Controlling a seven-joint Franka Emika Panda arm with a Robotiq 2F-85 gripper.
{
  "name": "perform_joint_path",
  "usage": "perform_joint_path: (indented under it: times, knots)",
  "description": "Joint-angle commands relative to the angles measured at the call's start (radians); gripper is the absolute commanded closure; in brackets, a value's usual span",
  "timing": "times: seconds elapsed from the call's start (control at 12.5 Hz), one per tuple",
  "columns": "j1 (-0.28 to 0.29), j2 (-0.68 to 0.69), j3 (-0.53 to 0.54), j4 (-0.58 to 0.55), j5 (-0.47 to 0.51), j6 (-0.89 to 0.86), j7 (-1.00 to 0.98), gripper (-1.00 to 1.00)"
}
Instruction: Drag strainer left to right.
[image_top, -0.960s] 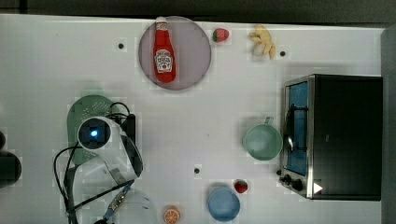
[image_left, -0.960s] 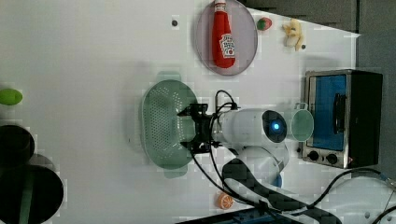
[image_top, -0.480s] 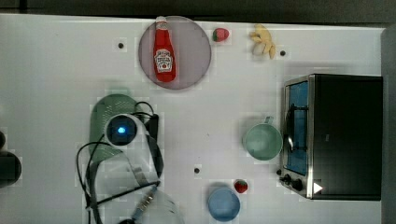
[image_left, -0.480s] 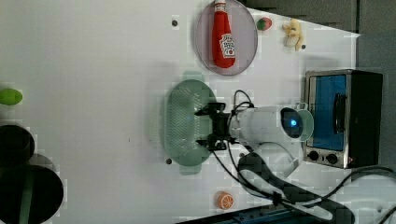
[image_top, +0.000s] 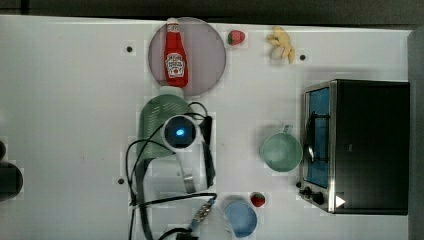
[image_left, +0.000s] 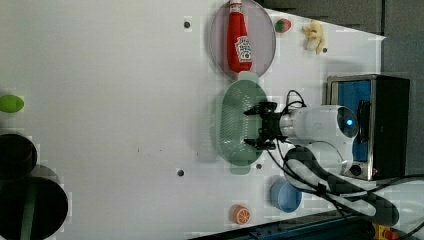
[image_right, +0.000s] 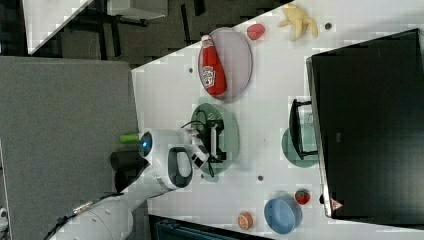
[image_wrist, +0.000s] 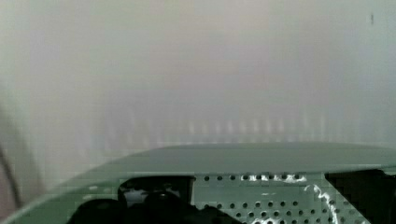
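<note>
The strainer is a pale mint-green oval colander lying on the white table, just below the grey plate in the top view. It also shows in the left view and the right view. My gripper reaches down into its bowl, open, with the two dark fingers spread wide over the perforated centre. The right view has the gripper inside the oval too. In the wrist view the strainer's rim arches across, with a dark finger at each side of the dotted centre. The arm's wrist hides the fingers in the top view.
A ketchup bottle lies on the grey plate, close to the strainer's tab. A round green cup stands beside the toaster oven. A blue bowl, a strawberry and cables sit near the front edge.
The gripper and the strainer have slid together toward the top view's right, from near the left side to under the grey plate. The other objects stayed put.
</note>
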Motion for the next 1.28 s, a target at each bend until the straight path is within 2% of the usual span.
perform_joint_path:
  times: [0.08, 0.32, 1.04, 1.28]
  knots:
    - [-0.044, -0.036, -0.003, -0.009, 0.016, -0.009, -0.158, -1.00]
    - [-0.050, -0.039, -0.060, -0.015, 0.016, -0.003, -0.266, -1.00]
    - [-0.056, -0.043, -0.235, -0.014, 0.016, 0.003, -0.397, -1.00]
    - [-0.056, -0.046, -0.254, -0.011, 0.016, 0.003, -0.410, -1.00]
